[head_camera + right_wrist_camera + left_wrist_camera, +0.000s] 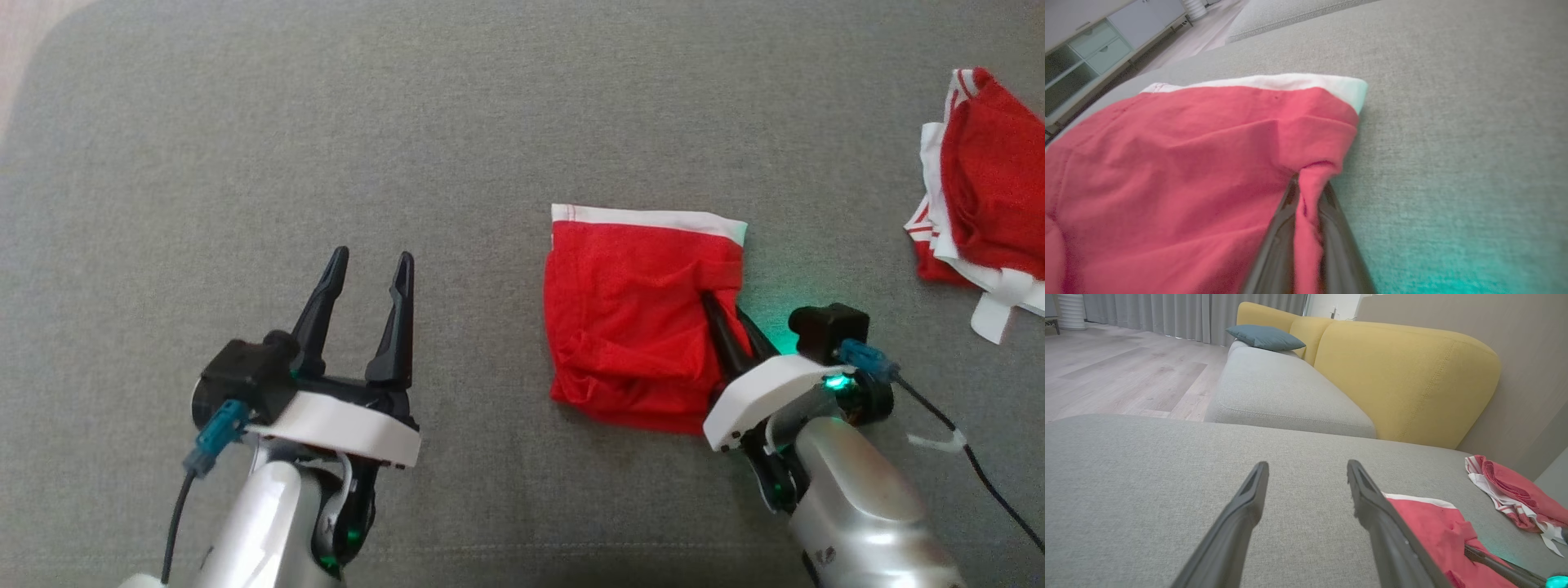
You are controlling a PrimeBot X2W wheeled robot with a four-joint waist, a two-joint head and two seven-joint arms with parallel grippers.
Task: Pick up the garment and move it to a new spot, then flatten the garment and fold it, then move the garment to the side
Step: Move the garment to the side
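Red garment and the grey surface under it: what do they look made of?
Red garment: thin, soft cloth, probably knit, matte; it creases and bunches in the right gripper. Grey surface: coarse woven upholstery, matte; flecked weave shows.

second garment (992,180): cut by right edge | right gripper (722,302) tips: buried in garment (629,318) fold
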